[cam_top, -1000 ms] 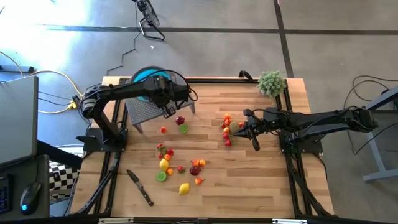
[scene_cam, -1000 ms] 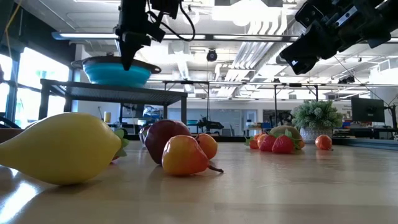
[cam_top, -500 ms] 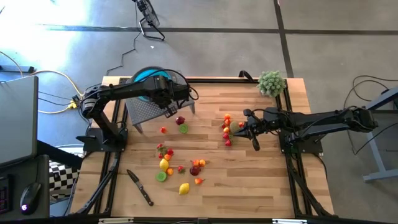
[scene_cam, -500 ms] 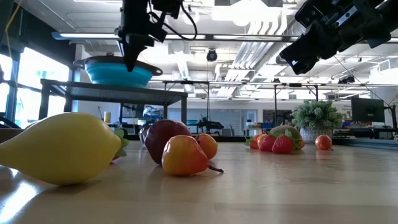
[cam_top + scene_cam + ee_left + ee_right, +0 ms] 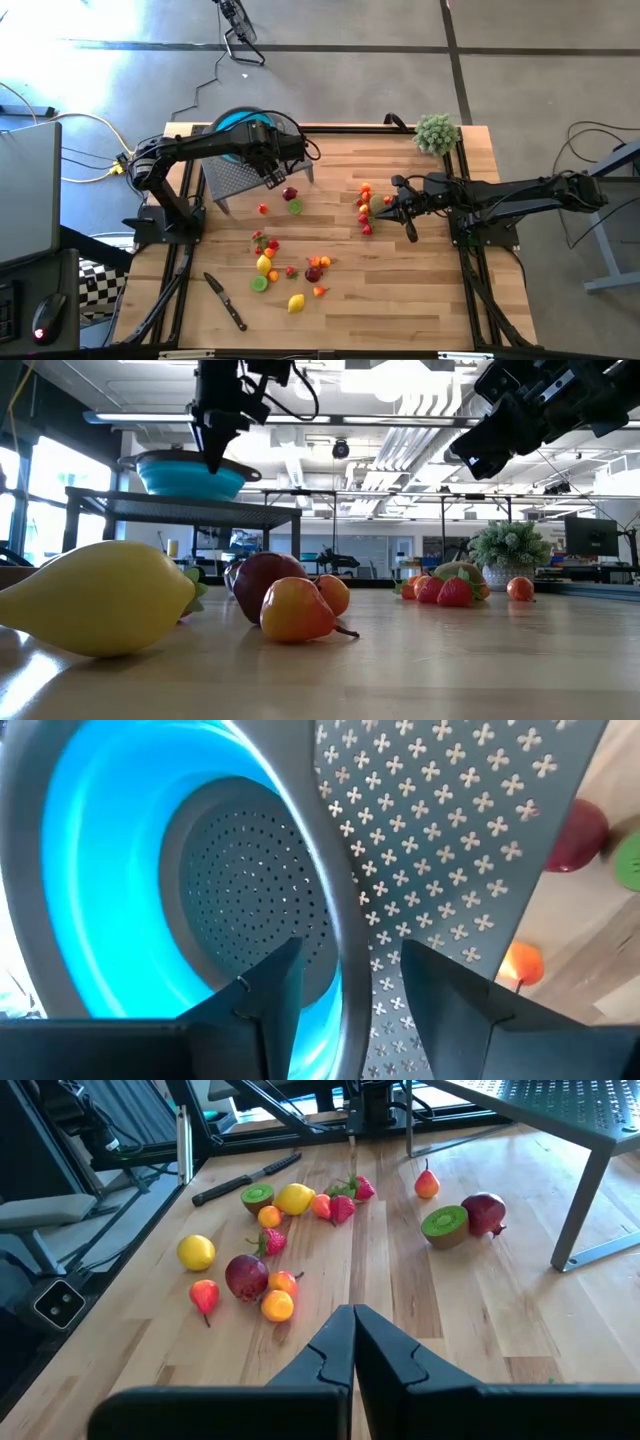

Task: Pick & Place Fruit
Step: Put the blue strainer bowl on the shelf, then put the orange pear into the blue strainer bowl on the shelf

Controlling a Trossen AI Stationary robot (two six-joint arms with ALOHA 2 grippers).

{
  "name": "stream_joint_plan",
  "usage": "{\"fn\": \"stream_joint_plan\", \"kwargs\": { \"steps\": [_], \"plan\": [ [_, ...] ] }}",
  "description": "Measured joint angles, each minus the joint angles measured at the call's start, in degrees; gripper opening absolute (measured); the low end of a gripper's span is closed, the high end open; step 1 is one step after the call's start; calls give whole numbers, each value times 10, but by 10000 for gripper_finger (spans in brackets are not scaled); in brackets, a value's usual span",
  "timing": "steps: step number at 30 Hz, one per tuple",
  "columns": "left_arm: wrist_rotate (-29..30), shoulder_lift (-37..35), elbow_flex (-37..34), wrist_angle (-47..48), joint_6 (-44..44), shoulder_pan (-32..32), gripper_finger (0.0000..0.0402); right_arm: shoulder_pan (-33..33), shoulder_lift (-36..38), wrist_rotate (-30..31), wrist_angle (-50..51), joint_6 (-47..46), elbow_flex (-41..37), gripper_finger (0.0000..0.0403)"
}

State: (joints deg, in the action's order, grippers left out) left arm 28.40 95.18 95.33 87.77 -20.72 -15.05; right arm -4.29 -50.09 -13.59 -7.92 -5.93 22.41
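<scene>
Fruit (image 5: 290,265) scattered mid-frame on table (image 5: 420,300). Left gripper (image 5: 345,980) over teal bowl (image 5: 228,124) upper left, fingers apart, empty, likely post-drop. Right gripper (image 5: 353,1342) pressed together near right cluster.

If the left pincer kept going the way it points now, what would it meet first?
Probably the grey colander nested in the teal bowl: the left pincer, fingers apart, straddles its rim. Depth is unclear.
</scene>
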Motion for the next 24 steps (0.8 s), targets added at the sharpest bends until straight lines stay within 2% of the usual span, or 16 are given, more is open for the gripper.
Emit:
{"fn": "stream_joint_plan", "kwargs": {
  "steps": [6, 14, 20, 24],
  "plan": [
    [-2, 0, 69, 4, 0, 0, 166, 0, 0, 0, 0, 0, 0, 2],
    [-45, 0, 154, -6, -6, 1, 166, 0, 0, 0, 0, 1, 0, 2],
    [-47, 0, 159, -16, 56, 2, 164, 0, 0, 0, 0, 2, 0, 2],
    [-46, -3, 144, -76, 90, 26, 137, 0, 0, 0, 0, 2, 0, 2]
  ]
}}
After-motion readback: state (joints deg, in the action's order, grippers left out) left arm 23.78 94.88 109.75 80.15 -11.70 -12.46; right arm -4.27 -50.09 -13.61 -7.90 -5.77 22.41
